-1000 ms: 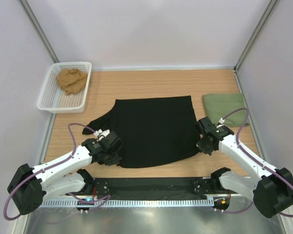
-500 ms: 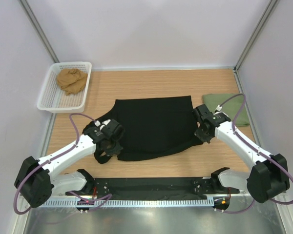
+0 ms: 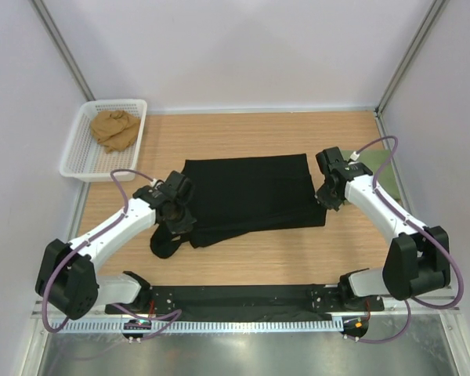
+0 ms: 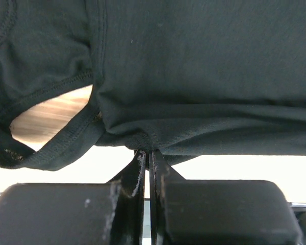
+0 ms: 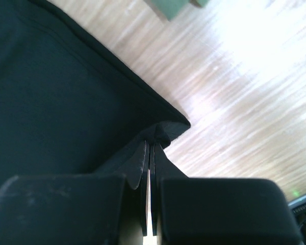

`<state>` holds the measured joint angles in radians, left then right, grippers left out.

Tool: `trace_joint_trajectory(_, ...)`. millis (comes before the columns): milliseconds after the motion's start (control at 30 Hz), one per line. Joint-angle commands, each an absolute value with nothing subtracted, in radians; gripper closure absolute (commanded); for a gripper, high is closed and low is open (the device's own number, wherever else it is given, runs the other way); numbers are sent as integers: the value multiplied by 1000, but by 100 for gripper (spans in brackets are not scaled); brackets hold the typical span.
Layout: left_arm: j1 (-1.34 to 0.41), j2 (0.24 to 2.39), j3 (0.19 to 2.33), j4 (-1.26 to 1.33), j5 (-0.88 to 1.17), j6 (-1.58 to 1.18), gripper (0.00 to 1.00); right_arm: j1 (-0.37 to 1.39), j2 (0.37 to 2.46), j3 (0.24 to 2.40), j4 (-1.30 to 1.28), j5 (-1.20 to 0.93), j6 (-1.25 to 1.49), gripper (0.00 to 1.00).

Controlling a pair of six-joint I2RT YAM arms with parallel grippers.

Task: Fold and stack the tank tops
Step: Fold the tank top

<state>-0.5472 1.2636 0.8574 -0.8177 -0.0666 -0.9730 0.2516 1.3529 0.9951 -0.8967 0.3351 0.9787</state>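
Observation:
The black tank top (image 3: 247,196) lies spread on the wooden table, its near part lifted and doubled over toward the far edge. My left gripper (image 3: 176,213) is shut on its near left hem, seen as pinched black cloth in the left wrist view (image 4: 148,148). My right gripper (image 3: 327,199) is shut on the near right corner, shown in the right wrist view (image 5: 155,138). The olive green tank top (image 3: 380,168) lies folded at the right, mostly hidden behind the right arm; a corner shows in the right wrist view (image 5: 168,6).
A white mesh basket (image 3: 82,166) with a tan cloth (image 3: 113,129) inside stands at the far left. Grey walls close the table at the back and sides. The black base rail (image 3: 243,298) runs along the near edge.
Both grippers have moved away from the near edge toward the far side, carrying the black top's near hem up and over itself. The visible cloth is now shorter front to back.

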Motion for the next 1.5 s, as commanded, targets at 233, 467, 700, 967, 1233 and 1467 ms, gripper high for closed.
trace_joint_trajectory(233,-422,1324,992,-808,-3,-850,100,222,1457,1103,-836,322,927,99)
trace_joint_trajectory(467,-373,1380,1048,-802,26,-807,100,224,1528,1155,-810,318,931,99)
trace_joint_trajectory(700,-336,1437,1085,-785,21,-779,100,224,1614,1212,-801,334,931,99)
trace_joint_trajectory(967,-295,1525,1118,-747,23,-753,100,222,1723,1276,-781,339,923,99)
trace_joint_trajectory(1233,-247,1571,1149,-706,40,-772,85,221,1804,1316,-736,380,916,79)
trace_joint_trajectory(1467,-247,1595,1200,-699,-40,-778,45,218,1724,1255,-615,382,858,53)
